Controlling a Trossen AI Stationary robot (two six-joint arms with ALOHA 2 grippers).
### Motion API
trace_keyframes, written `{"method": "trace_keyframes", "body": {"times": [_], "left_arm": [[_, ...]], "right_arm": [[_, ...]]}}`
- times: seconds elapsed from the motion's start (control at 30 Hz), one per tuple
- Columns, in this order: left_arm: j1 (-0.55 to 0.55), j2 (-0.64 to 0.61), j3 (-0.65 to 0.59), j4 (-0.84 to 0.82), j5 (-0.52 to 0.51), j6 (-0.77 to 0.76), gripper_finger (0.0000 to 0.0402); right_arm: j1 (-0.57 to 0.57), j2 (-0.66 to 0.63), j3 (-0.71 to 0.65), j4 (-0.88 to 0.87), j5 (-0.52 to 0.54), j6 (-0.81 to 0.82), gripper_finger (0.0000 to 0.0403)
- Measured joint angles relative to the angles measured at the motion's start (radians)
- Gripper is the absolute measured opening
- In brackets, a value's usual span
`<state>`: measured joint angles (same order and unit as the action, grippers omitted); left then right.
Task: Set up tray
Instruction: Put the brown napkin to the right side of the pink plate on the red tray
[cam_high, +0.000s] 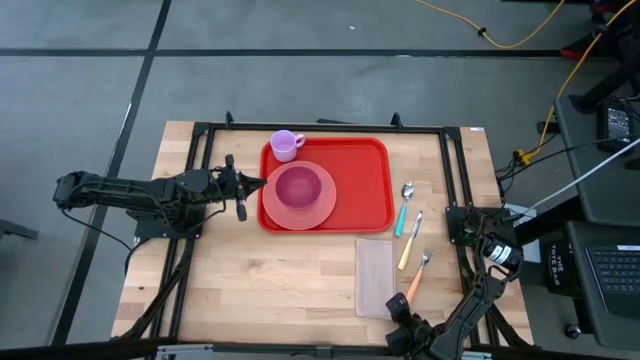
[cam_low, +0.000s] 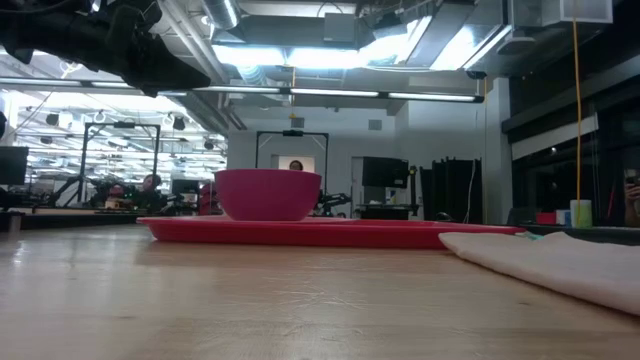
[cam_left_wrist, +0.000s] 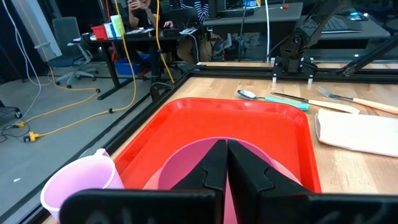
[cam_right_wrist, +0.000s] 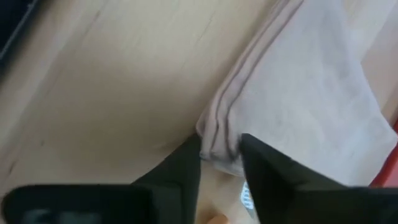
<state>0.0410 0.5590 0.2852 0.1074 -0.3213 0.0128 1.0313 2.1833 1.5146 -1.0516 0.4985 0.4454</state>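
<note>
The red tray (cam_high: 365, 190) lies at the table's middle, also in the left wrist view (cam_left_wrist: 249, 121) and low view (cam_low: 300, 232). On its left half a magenta bowl (cam_high: 298, 186) sits on a salmon-pink plate (cam_high: 322, 208). A lilac cup (cam_high: 287, 145) stands at its far left corner. My left gripper (cam_high: 258, 183) is shut and raised above the plate's left rim, its fingers (cam_left_wrist: 225, 168) pointing over the bowl (cam_left_wrist: 180, 163). My right gripper (cam_high: 398, 306) is at the near right corner of the beige napkin (cam_high: 375, 275), closing on it. My right gripper has the napkin's near right corner (cam_right_wrist: 219, 148) between its two fingers, which come from above. Several folded edges show side by side in the gap. The rest of the napkin (cam_right_wrist: 311, 93) lies flat on the table.
Right of the tray lie a teal-handled spoon (cam_high: 405, 205), a yellow-handled knife (cam_high: 410, 242) and an orange-handled fork (cam_high: 418, 275), close beside the napkin. A black frame (cam_high: 455, 170) borders the table top. Bare wood lies near the table's near left part.
</note>
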Motion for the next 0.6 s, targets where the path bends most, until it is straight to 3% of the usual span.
{"method": "trace_keyframes", "body": {"times": [0.23,0.6], "left_arm": [[0.000,0.000,0.000,0.000,0.000,0.000,0.0004],[0.000,0.000,0.000,0.000,0.000,0.000,0.0008]], "right_arm": [[-0.002,0.002,-0.001,0.009,-0.003,0.094,0.0018],[-0.006,0.002,-0.001,0.016,0.007,0.208,0.0016]]}}
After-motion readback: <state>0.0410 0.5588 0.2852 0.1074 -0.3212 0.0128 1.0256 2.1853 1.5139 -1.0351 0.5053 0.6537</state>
